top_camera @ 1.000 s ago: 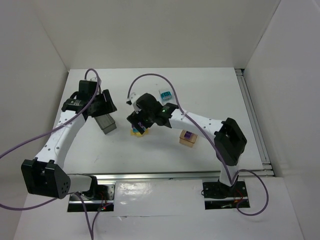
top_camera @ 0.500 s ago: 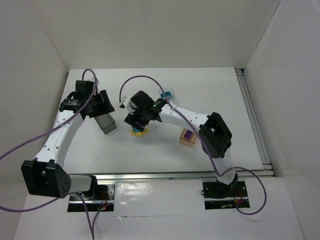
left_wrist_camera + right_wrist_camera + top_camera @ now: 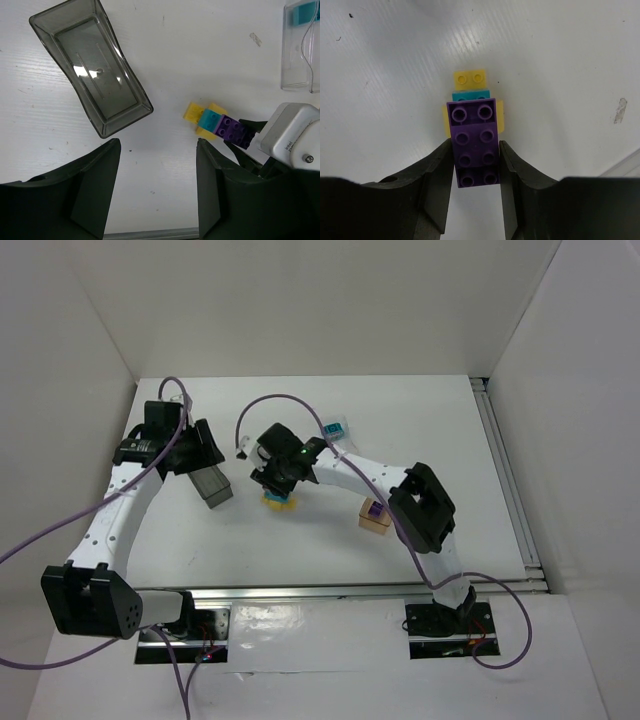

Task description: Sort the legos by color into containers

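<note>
Closest to the arms' bases, on the right side of the white tabletop (image 3: 430,430), is the tan bin (image 3: 380,522). The other purple lego (image 3: 374,509) lies inside it.

A bit farther back, near the middle, is a clump of legos stuck together. The purple lego (image 3: 475,142) is the long one on top. Its far end lies over a teal lego (image 3: 471,95). The yellow legos (image 3: 470,78) poke out past the teal one and at both sides. The right gripper (image 3: 475,165) is squeezed tight on the purple lego, with one finger pressing on each long side. I cannot tell if the clump is touching the tabletop or is lifted a tiny bit.

To the left of the clump is the dark grey bin (image 3: 92,65). It lies slanted on the tabletop and has nothing in it. The left gripper (image 3: 157,190) hangs above the tabletop just beside this bin. Its two fingers are wide apart and hold nothing. From its camera, the grey bin is ahead on the left and the clump is ahead on the right.

Farthest back is the clear bin (image 3: 300,60), past the clump. The other teal lego (image 3: 305,12) lies inside it.
</note>
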Controlling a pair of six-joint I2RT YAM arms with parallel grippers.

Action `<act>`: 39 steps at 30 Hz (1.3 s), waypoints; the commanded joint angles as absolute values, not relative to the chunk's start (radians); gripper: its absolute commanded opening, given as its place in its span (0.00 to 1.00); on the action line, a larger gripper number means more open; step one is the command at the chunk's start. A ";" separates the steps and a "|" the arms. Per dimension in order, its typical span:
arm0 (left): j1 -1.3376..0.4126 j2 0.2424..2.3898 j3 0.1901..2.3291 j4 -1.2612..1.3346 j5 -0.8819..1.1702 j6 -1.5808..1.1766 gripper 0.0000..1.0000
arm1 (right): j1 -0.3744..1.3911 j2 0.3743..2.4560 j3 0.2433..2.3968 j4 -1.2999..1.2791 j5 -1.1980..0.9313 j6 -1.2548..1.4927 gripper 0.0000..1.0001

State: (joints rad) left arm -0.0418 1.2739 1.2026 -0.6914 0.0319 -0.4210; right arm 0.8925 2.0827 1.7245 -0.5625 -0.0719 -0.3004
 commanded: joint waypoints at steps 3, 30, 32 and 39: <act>-0.035 1.249 1.209 -0.686 0.055 -0.405 0.67 | 0.899 2.027 1.727 -0.540 -0.078 -0.259 0.23; -0.242 1.357 1.325 -0.475 1.029 0.059 1.00 | 0.445 1.411 1.177 -0.179 -1.141 0.230 0.00; -0.276 1.402 1.385 -0.573 1.072 0.118 1.00 | 0.445 1.411 1.167 -0.155 -1.150 0.241 0.00; -0.371 1.532 1.431 -0.681 1.101 0.233 0.97 | 0.454 1.437 1.187 -0.233 -1.141 0.198 0.00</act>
State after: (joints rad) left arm -0.3401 1.5021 1.3960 -0.6010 1.0435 0.1192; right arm 0.4473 1.4307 1.1530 -0.1970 -1.1122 0.2260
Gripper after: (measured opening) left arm 0.977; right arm 0.445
